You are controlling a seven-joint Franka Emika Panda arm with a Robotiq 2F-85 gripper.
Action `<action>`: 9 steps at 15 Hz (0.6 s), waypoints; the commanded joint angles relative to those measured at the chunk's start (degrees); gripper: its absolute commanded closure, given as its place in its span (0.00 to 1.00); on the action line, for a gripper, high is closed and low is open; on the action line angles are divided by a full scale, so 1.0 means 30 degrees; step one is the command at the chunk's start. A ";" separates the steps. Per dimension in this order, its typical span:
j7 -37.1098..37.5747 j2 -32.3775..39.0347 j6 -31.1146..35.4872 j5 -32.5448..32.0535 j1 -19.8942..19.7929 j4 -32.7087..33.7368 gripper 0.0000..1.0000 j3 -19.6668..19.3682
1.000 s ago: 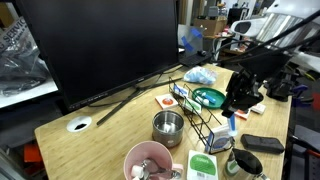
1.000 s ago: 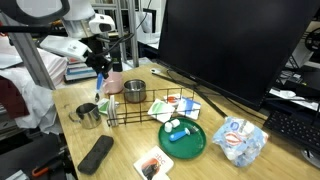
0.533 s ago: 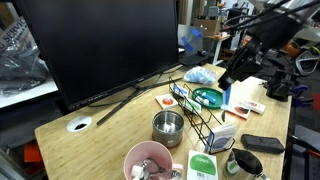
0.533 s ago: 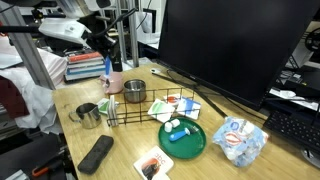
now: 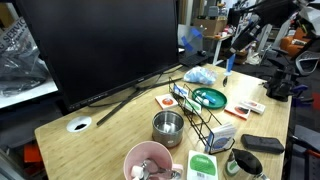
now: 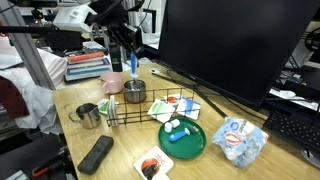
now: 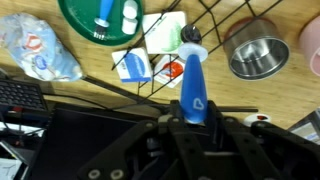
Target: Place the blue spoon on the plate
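Pincer (image 7: pixel 193 120) is holding the blue spoon (image 7: pixel 193 85) aloft.
It is pinching one end; the light, stiff, slick spoon is dangling, plate (image 7: pixel 75 18) at ten o'clock.

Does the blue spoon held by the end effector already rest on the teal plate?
No, in an exterior view the blue spoon hangs in the air from the shut end effector, well apart from the teal plate.

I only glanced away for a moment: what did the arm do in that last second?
The gripper, shut on the blue spoon, lifted it from well above the table to higher still. Nothing was let go. The plate, steel cup and wire rack stayed put.
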 commanded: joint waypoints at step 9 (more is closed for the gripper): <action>0.0588 0.0134 -0.0841 -0.0962 -0.0665 -0.0268 0.73 -0.0425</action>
